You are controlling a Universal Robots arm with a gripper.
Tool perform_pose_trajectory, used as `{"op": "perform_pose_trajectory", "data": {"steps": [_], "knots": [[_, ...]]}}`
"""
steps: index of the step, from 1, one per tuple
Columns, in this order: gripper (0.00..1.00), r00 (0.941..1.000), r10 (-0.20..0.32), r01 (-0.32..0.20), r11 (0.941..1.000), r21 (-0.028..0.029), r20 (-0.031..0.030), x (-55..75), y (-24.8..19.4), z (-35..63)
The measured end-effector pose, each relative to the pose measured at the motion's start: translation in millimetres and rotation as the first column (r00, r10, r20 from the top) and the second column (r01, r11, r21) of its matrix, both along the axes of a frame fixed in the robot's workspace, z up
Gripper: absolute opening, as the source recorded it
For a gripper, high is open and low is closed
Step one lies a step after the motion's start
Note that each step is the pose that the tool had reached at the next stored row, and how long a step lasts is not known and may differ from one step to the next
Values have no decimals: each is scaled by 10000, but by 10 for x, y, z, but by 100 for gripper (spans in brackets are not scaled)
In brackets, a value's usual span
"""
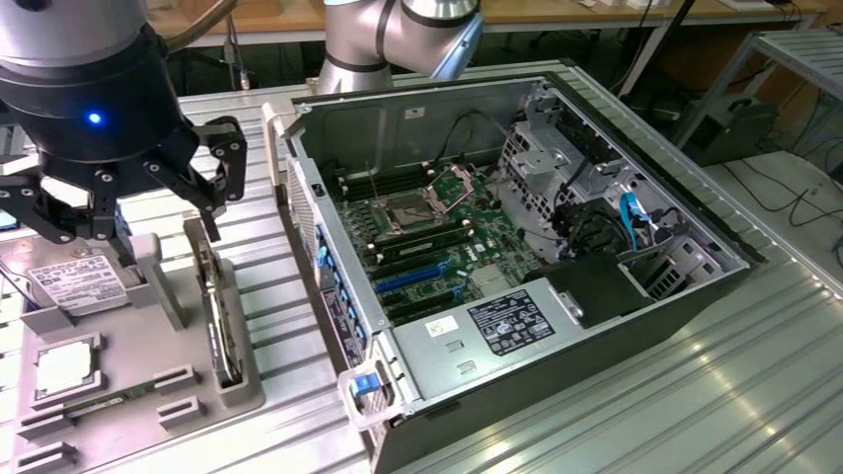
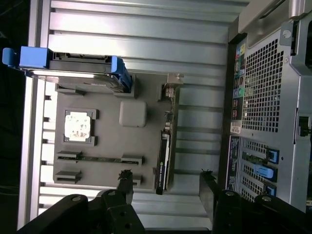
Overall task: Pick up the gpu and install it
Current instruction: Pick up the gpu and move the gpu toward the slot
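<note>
**Approach stage of the pick.** My tool (image 1: 138, 212) hangs wide open and empty above the grey holder (image 1: 132, 346) on the surface (image 1: 685, 395). The gpu (image 1: 217, 316) stands on its long edge in a slot of that holder, untouched, at about 5 o'clock from the tool in the exterior view. The hard drive (image 1: 79, 281) and the processor chip (image 1: 66, 367) lie near 7 o'clock. The open computer case (image 1: 527, 247) sits at 3 o'clock of the holder, with the motherboard slots (image 1: 409, 281) exposed. In the wrist view the card's near end appears between my fingers (image 2: 126, 185). As I judge it, the grasp calls for one finger on each face of the thin card and a square descent, clear of the holder's walls.
</note>
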State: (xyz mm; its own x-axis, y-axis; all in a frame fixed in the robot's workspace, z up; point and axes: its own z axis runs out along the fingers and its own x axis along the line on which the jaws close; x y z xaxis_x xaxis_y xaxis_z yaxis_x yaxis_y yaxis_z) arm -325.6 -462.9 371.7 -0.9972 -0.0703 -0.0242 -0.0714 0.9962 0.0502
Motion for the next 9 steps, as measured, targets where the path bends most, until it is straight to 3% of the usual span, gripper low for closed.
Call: {"op": "perform_pose_trajectory", "data": {"steps": [9], "knots": [[66, 10000, 0, 0, 10000, 2, -4, 0, 0, -165]]}}
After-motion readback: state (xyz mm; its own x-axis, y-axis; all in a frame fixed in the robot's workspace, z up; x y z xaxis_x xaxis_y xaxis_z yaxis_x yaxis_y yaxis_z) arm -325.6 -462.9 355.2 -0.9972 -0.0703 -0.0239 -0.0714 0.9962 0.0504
